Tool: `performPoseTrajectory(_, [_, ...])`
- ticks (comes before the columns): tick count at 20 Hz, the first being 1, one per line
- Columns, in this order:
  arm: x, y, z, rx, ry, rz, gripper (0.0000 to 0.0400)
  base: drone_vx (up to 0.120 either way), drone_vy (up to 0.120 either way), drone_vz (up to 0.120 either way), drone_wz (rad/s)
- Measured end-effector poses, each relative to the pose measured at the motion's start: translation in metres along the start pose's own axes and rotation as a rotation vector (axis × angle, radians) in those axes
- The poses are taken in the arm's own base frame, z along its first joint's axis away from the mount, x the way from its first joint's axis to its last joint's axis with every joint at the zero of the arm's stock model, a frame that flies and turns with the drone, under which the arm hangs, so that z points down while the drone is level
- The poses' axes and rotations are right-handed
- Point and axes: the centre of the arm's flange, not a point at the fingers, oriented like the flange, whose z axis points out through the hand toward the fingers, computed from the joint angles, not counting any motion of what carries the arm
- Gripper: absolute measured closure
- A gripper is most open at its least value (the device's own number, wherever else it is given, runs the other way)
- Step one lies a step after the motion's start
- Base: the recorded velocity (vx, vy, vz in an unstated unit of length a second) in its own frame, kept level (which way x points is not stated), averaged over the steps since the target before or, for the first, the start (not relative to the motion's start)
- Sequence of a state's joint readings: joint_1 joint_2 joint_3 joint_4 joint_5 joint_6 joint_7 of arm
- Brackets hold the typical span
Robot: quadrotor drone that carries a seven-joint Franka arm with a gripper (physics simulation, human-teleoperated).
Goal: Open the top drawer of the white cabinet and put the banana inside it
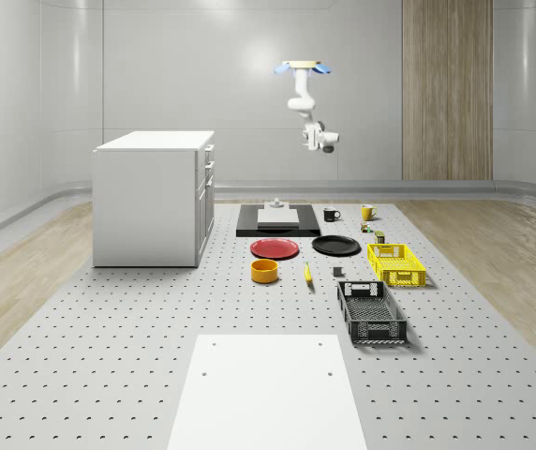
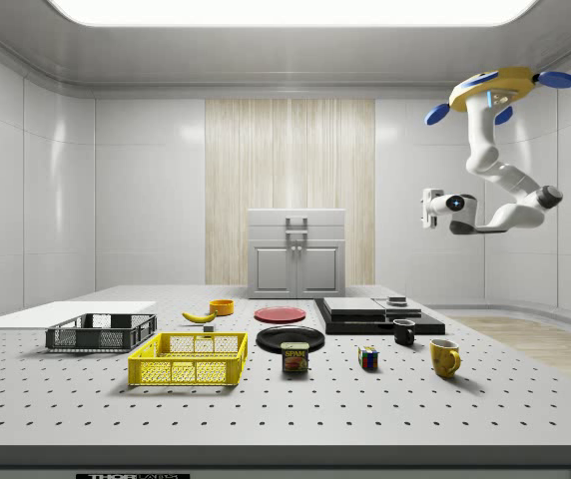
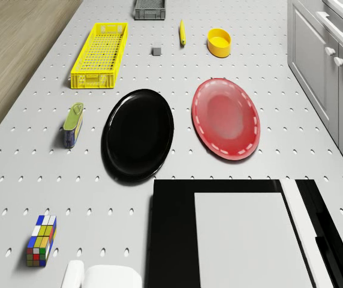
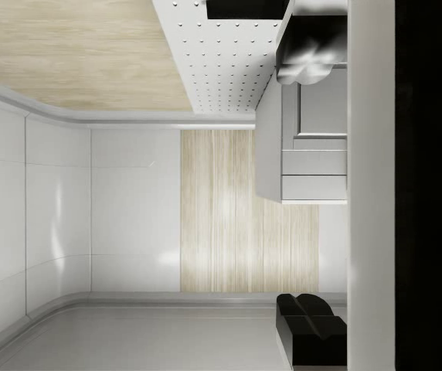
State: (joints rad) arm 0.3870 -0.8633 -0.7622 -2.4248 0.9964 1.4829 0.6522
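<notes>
Whole-scene view, left to right: white cabinet [image 1: 154, 199] is standing at centre left with its drawers shut; banana [image 1: 307, 274] is lying on the table just below centre; drone [image 1: 304, 67] is hovering high at upper centre, its gripper [image 1: 325, 142] hanging beneath, finger spacing indiscernible.

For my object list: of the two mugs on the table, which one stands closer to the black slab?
The black mug. It stands beside the black slab, while the yellow mug sits farther out, toward the table's edge.
</notes>
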Motion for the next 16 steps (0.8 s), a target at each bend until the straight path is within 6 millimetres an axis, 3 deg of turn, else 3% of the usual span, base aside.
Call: performPoseTrajectory(16, [0.0003,0.0003,-0.0001,0.003,-0.002,0.000,0.0000,0.120,-0.120,0.000,0.000])
